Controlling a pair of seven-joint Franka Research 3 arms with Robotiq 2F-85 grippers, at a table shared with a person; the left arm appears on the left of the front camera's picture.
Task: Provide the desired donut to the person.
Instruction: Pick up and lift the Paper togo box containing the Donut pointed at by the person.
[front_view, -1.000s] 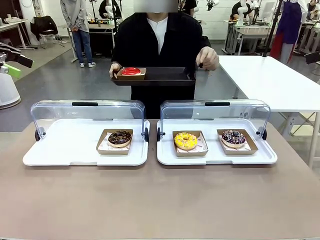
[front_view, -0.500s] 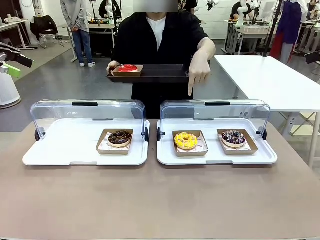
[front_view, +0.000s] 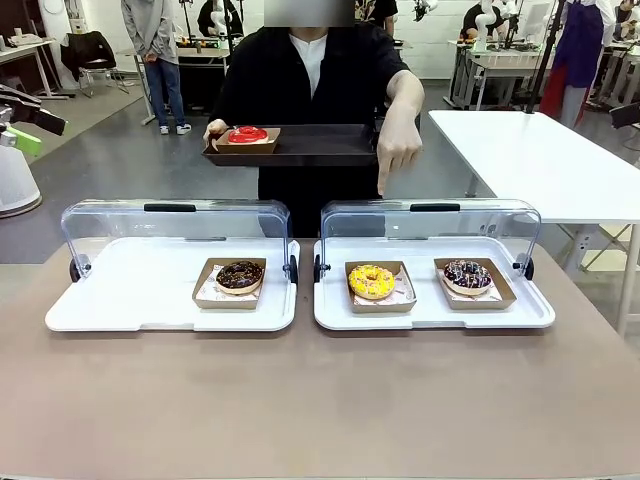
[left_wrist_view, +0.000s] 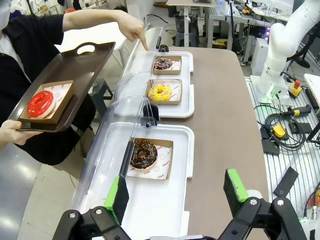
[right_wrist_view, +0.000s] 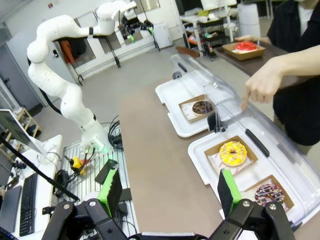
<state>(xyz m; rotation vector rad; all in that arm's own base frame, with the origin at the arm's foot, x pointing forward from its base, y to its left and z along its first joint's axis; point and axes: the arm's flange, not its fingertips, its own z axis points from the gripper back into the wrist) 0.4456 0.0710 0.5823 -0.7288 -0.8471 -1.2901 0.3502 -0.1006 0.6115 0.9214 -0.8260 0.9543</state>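
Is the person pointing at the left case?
No, the hand points a finger down at the lid of the right case.

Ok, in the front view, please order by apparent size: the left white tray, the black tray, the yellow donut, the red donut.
Largest first: left white tray, black tray, yellow donut, red donut. The donuts look close; the red one is farther, so unsure.
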